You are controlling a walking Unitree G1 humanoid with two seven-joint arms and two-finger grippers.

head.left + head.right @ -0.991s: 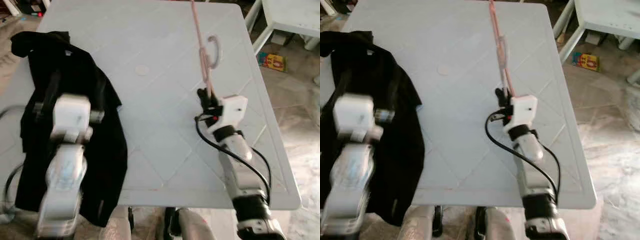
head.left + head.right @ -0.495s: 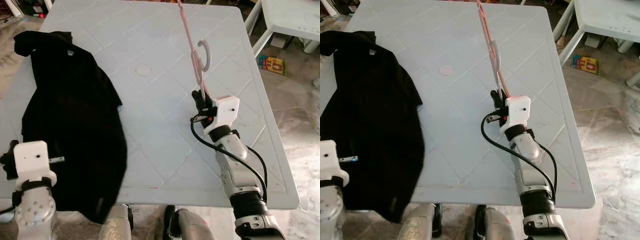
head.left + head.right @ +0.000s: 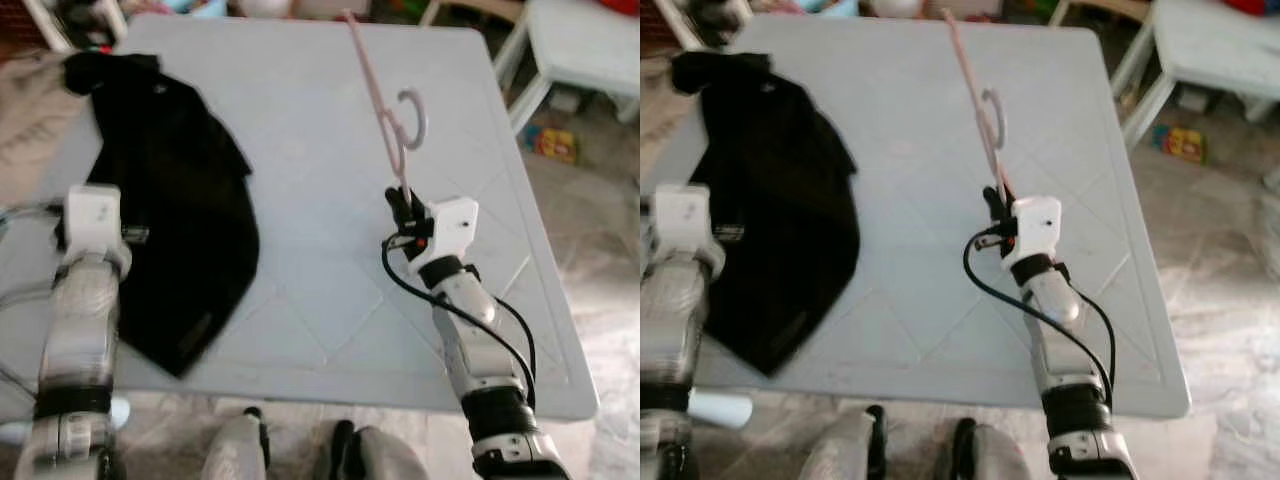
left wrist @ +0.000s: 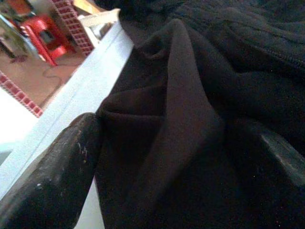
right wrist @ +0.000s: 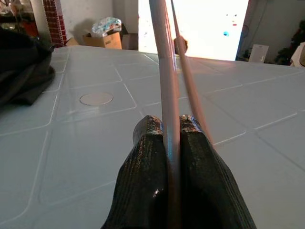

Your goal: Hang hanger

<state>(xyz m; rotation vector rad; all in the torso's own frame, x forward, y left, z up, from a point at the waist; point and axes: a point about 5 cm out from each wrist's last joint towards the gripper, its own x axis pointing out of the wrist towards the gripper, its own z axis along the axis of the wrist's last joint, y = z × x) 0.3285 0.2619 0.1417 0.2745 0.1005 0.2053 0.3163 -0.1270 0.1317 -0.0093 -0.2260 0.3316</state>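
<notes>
White tabletop (image 3: 300, 250) lies bare at centre; my right gripper (image 3: 401, 205) clamps the pink hanger (image 3: 380, 110), pointing toward 12 o'clock. My left gripper (image 4: 157, 157), fingers spread, straddles the black garment (image 3: 170, 210) near the 9 o'clock edge.

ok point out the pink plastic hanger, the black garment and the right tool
pink plastic hanger (image 3: 414, 106), left eye view, hook.
black garment (image 3: 185, 210), left eye view, middle of cloth.
right tool (image 5: 171, 125), right wrist view, between its fingertips.

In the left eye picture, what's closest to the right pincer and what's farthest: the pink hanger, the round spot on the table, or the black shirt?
1. Pink hanger: pinched in the right pincer.
2. Round spot: mid-table, to its left and farther out.
3. Black shirt: table's left side, at the left pincer.
</notes>
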